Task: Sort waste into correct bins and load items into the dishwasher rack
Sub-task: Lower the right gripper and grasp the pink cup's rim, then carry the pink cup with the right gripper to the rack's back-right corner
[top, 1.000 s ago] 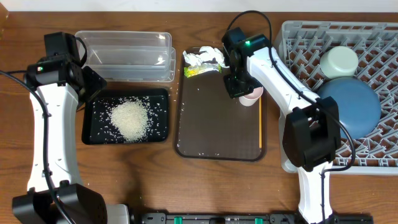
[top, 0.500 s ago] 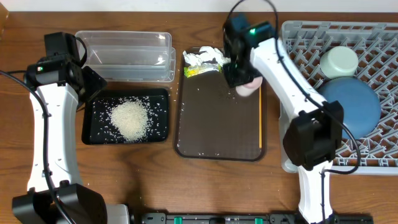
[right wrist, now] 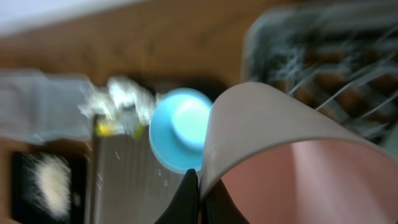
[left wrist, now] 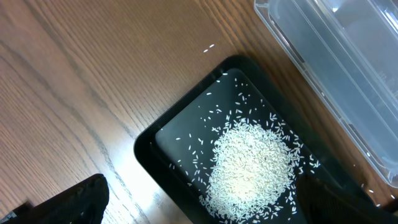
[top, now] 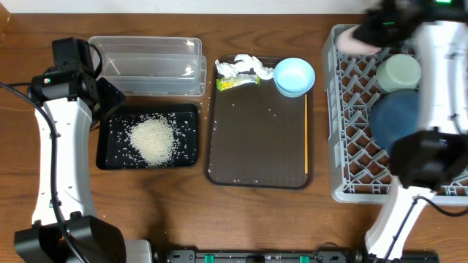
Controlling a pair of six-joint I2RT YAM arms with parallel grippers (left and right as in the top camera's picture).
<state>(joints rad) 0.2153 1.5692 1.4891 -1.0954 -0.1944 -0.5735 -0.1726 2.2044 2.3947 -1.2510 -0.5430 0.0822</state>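
Roughly half the job looks done. At the far left the left gripper [top: 111, 100] hangs over the far-left corner of the black tray [top: 104, 150], its fingers spread wide and holding nothing. That tray carries a heap of rice [top: 151, 139], so the bulk of the food waste is already binned. Just beyond it the clear tub [top: 146, 67] holds nothing I can see. On the brown serving tray [top: 256, 157] in the middle, the tissue paper [top: 241, 66] and the yellow-green wrapper [top: 232, 83] lie at the far edge, not yet sorted, and a few stray grains [top: 268, 112] are scattered about. One pale blue bowl [top: 294, 76] sits in that tray's far right corner and the yellowish stick [top: 305, 139] lies along its right edge, both waiting to be loaded. Further right, the right gripper [right wrist: 200, 196] is pinched on the rim of the pink cup [right wrist: 273, 162], blurred over the far left corner of the rack [top: 344, 146]. The rack already holds the mint bowl [top: 398, 73] and dark blue plate [top: 398, 120].
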